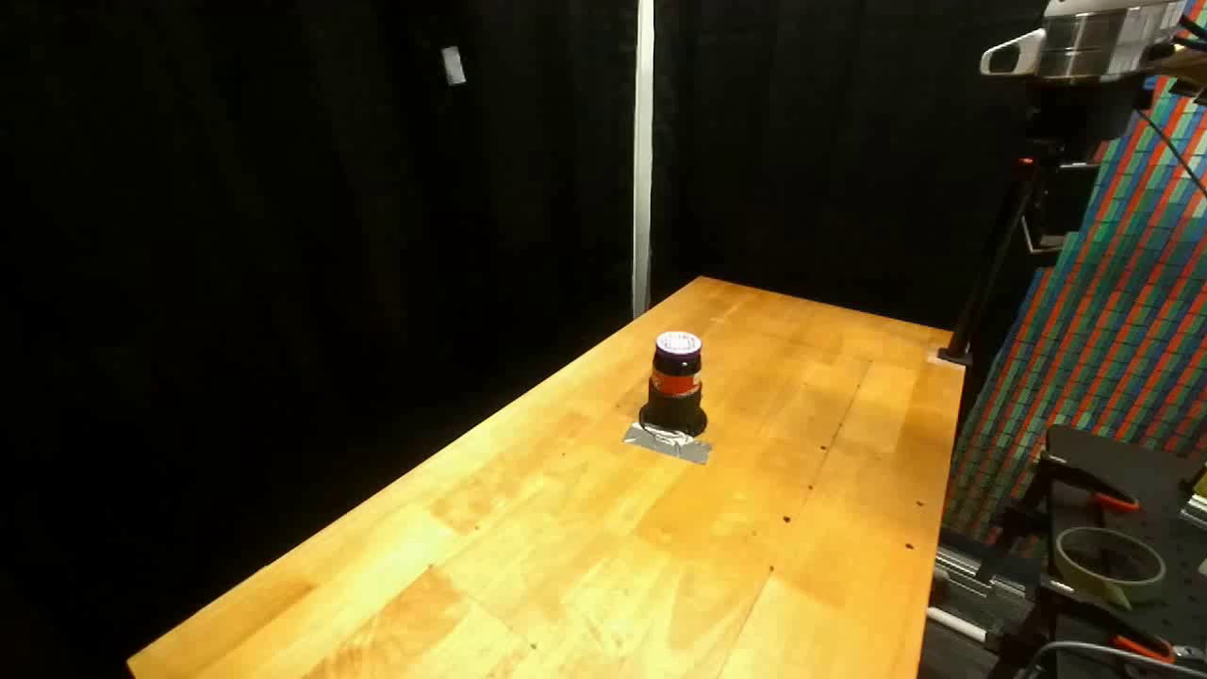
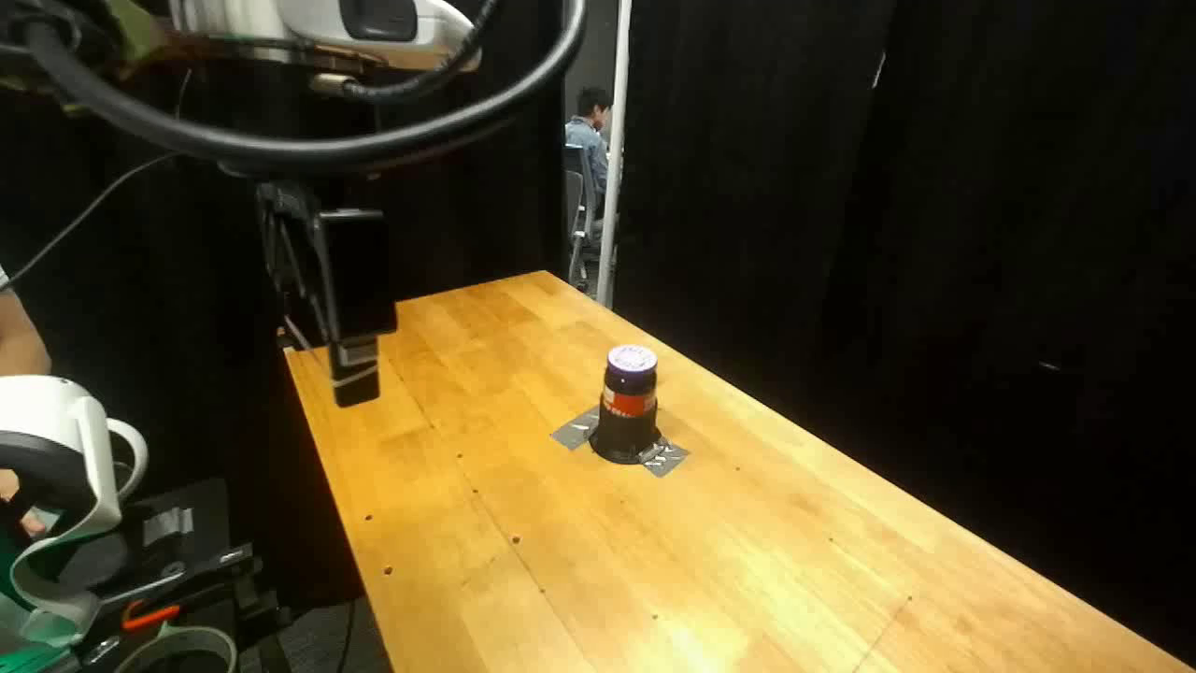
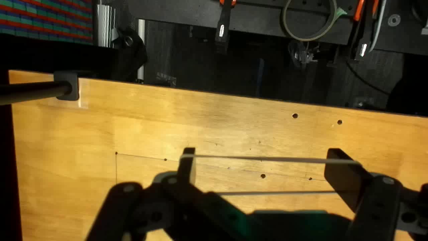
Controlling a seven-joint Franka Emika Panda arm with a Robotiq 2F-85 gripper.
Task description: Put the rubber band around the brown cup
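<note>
The brown cup (image 1: 676,382) stands upright on the wooden table in both exterior views (image 2: 628,404). It is dark, with an orange-red stripe, a pale top and a black flared base. It is out of the wrist view. My gripper (image 3: 261,152) is open over the table near one long edge. The pale rubber band (image 3: 275,159) is stretched round the outside of both fingers, with two strands crossing the gap. In an exterior view my gripper (image 2: 355,388) hangs above the table, well apart from the cup, with the band (image 2: 355,377) near its fingertip.
Grey tape (image 1: 665,443) lies at the cup's base. A black post (image 1: 990,255) is clamped at a table corner and shows in the wrist view (image 3: 36,91). A dark bench with a tape roll (image 3: 307,36) stands beside the table (image 1: 566,585). Black curtains hang behind.
</note>
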